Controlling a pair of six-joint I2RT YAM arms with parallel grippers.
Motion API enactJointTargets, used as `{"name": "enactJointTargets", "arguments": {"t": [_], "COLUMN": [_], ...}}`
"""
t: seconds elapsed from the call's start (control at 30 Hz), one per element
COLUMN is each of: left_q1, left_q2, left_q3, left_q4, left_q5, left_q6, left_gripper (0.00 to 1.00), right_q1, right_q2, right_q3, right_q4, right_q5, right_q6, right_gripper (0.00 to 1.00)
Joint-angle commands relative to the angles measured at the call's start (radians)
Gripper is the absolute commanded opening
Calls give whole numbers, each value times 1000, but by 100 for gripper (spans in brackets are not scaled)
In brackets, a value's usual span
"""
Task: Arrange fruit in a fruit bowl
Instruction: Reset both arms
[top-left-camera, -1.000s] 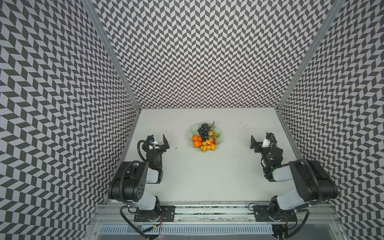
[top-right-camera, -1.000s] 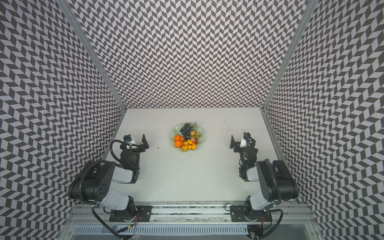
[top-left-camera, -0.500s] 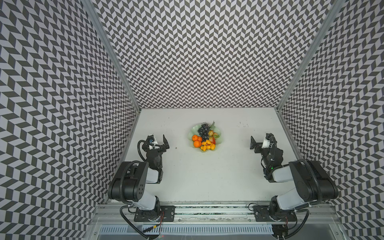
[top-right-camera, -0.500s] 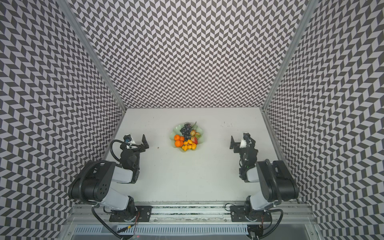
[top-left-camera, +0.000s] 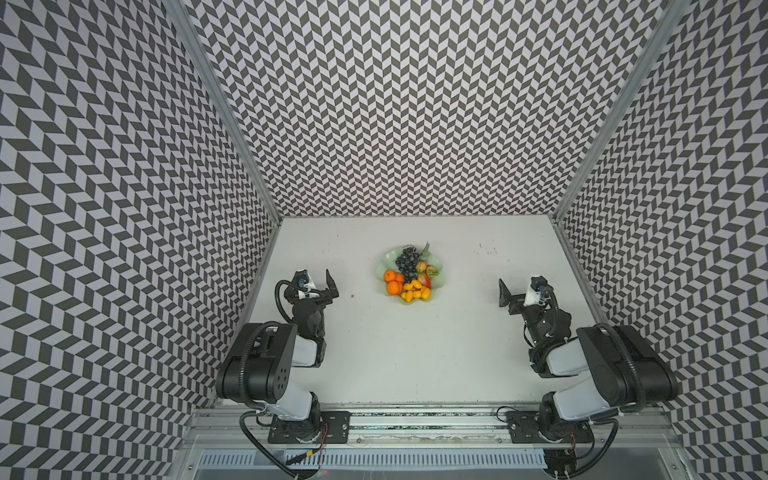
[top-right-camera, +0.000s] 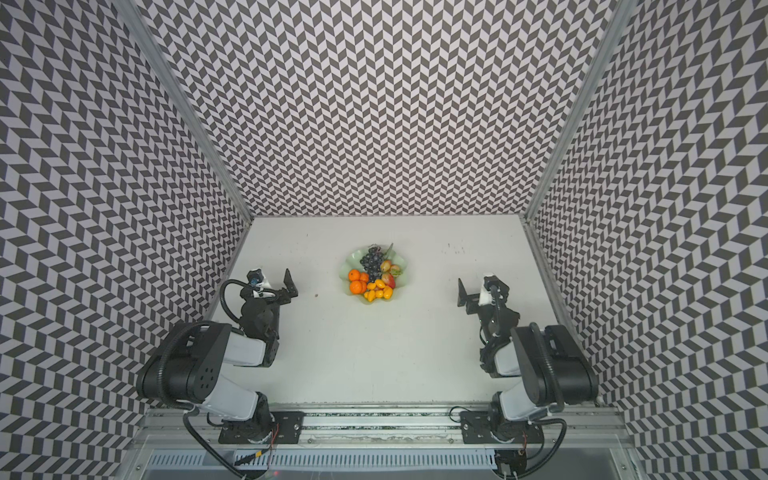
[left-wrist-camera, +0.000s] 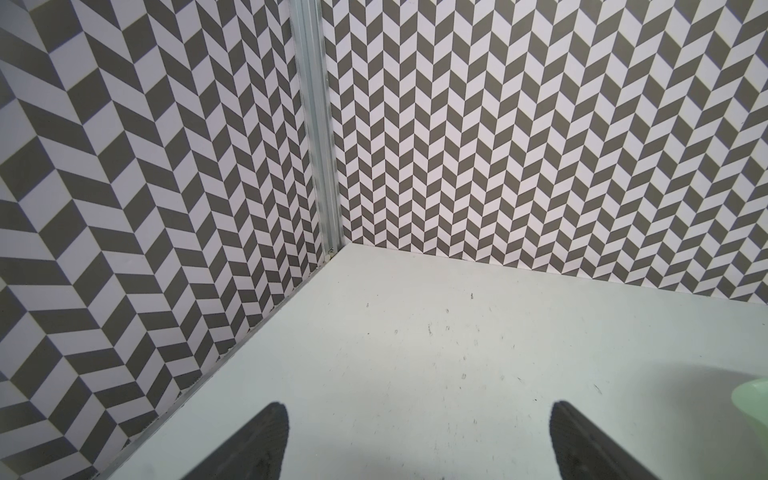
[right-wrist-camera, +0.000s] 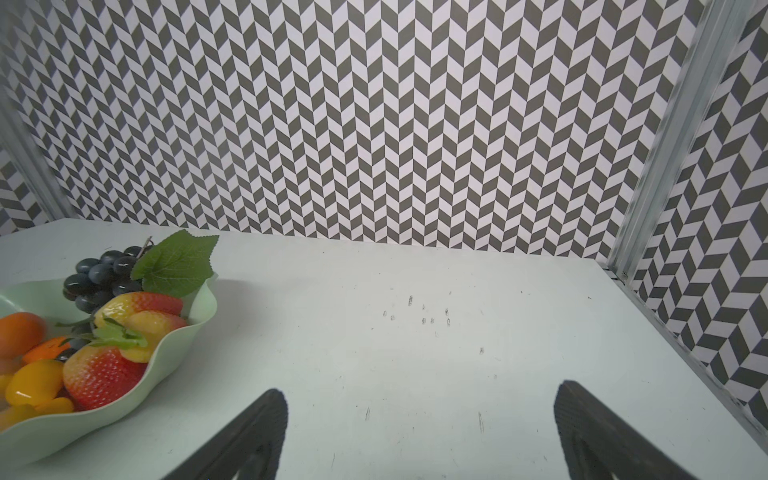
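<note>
— Right gripper (right-wrist-camera: 419, 399)?
— Jaws wide apart, holding nothing, above the table (right-wrist-camera: 332, 291). The fruit bowl (right-wrist-camera: 124, 411) sits just beside it, with the fruit (right-wrist-camera: 99, 378) heaped inside.
— Left gripper (left-wrist-camera: 419, 411)?
— Spread too, empty. Its wrist view catches only a sliver of the fruit bowl's rim; both top views show it between the arms.

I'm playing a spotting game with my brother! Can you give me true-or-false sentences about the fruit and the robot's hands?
1. The grape bunch lies in the fruit bowl. True.
2. The right hand holds a strawberry. False: it is open and empty; the strawberry lies in the bowl.
3. The left hand is open, apart from the bowl. True.
4. A tangerine lies outside the bowl. False: all the tangerines are in the bowl.
</note>
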Motion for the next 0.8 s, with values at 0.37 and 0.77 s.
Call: {"name": "enactJointTargets", "arguments": {"t": [0.37,0.77], "left_q1": [-7,-7], "left_q2": [5,5], "left_q3": [1,1], "left_q4": [-4,-4], "left_q5": [-8,-7], "left_q6": [4,4], "left_gripper": [100,100], "right_q1": [-5,-5], "right_q2": [5,43], "right_q3": [154,125], "right_q4": [-208,-92], "right_q5": [127,134], "right_q6": [49,53], "right_gripper": [100,100]}}
